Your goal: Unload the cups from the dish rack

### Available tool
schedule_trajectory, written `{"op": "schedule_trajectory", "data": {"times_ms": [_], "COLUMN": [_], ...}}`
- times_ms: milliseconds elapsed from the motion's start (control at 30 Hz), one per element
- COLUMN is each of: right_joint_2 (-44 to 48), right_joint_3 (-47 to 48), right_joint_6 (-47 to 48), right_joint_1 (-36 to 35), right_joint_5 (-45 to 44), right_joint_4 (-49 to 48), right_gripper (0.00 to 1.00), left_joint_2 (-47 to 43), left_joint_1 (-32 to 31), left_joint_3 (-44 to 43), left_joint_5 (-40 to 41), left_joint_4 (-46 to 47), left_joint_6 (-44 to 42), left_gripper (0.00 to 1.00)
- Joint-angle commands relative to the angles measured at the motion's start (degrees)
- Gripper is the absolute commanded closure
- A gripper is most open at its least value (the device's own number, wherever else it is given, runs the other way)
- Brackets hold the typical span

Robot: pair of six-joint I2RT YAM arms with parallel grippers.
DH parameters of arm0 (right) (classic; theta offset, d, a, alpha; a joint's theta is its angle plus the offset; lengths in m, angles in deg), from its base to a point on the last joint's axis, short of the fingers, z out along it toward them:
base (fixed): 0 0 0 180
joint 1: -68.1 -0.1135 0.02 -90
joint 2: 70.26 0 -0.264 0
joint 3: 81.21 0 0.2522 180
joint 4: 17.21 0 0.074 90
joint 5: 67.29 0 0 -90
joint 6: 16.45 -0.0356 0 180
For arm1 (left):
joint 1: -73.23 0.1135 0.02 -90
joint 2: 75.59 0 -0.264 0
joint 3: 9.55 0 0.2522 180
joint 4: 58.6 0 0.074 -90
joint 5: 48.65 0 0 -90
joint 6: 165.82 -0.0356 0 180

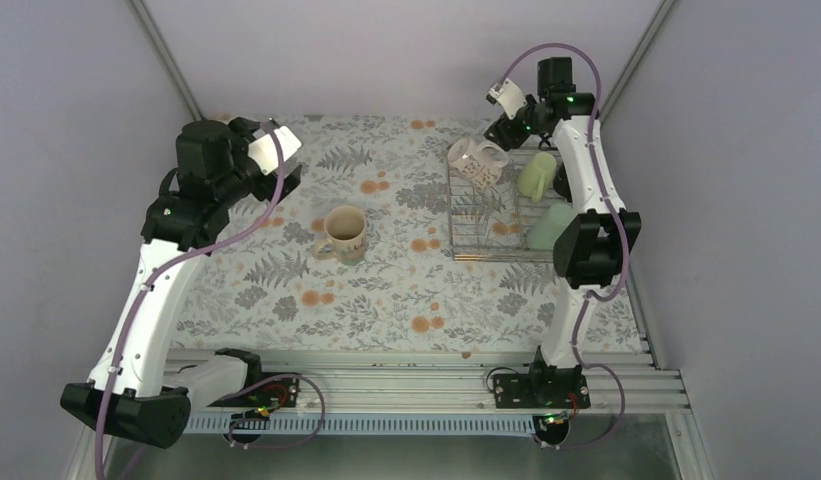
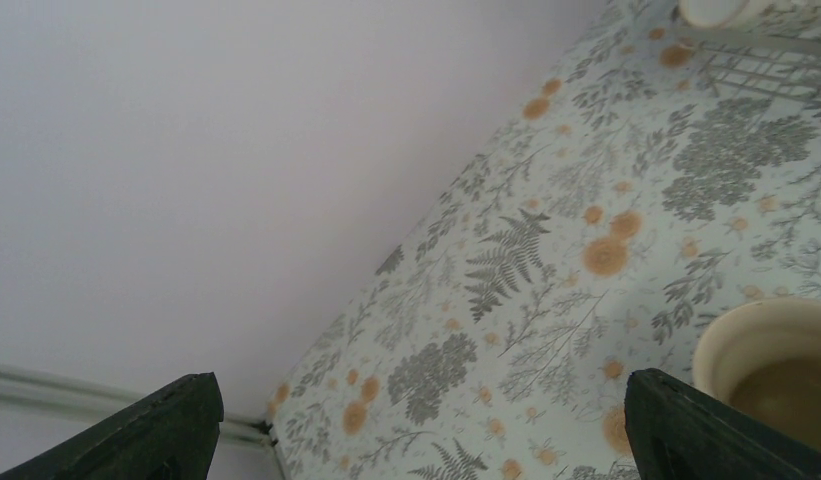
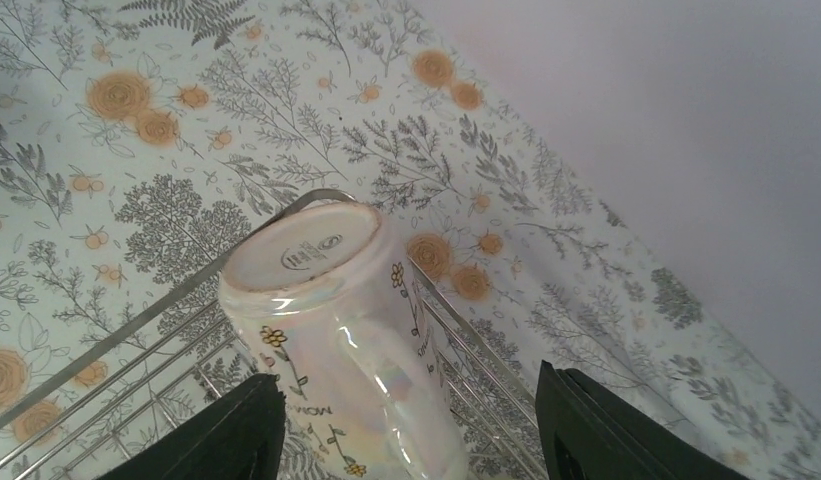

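The silver wire dish rack (image 1: 486,238) stands at the right of the table. In it are a cream patterned mug (image 1: 475,161), a pale green mug (image 1: 535,175), a green tumbler (image 1: 549,226) and a dark mug (image 1: 563,184) mostly hidden by the right arm. My right gripper (image 1: 502,134) is open just above the cream mug. In the right wrist view the mug (image 3: 326,300) lies base-up between the spread fingers (image 3: 226,432) of my gripper (image 3: 406,432). A patterned mug with a brownish inside (image 1: 343,233) stands on the table. My left gripper (image 1: 289,176) is open and empty beyond it. The lavender tumbler is out of view.
The table has a floral cloth (image 1: 386,290) and grey walls on three sides. In the left wrist view the patterned mug's rim (image 2: 761,335) is by the right finger (image 2: 706,432), and the rack's corner (image 2: 766,62) is at top right.
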State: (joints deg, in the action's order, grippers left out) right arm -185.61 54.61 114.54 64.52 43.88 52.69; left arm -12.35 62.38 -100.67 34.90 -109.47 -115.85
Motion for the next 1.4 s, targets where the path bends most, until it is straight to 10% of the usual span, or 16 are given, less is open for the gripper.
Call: {"op": "schedule_trajectory", "data": {"times_ms": [0, 600, 1367], "right_joint_2": [-3.4, -8.6, -19.0], "right_joint_3": [3.7, 2.2, 11.7], "right_joint_6": [0.8, 14.3, 18.0], "right_joint_1": [2.6, 5.9, 6.7], "right_joint_5": [3.7, 9.9, 8.3], "right_joint_4": [1.4, 10.7, 8.3], "right_gripper": [0.35, 0.52, 0.54], "left_joint_2": [0.6, 17.5, 19.5], "left_joint_1": [-3.4, -16.6, -18.0], "left_joint_3": [0.7, -9.7, -7.7], "left_joint_5": [0.3, 4.5, 6.6], "left_joint_4": [0.9, 1.7, 3.7], "left_joint_6": [1.7, 4.0, 4.4], "left_gripper": [0.0, 0.0, 0.0]}}
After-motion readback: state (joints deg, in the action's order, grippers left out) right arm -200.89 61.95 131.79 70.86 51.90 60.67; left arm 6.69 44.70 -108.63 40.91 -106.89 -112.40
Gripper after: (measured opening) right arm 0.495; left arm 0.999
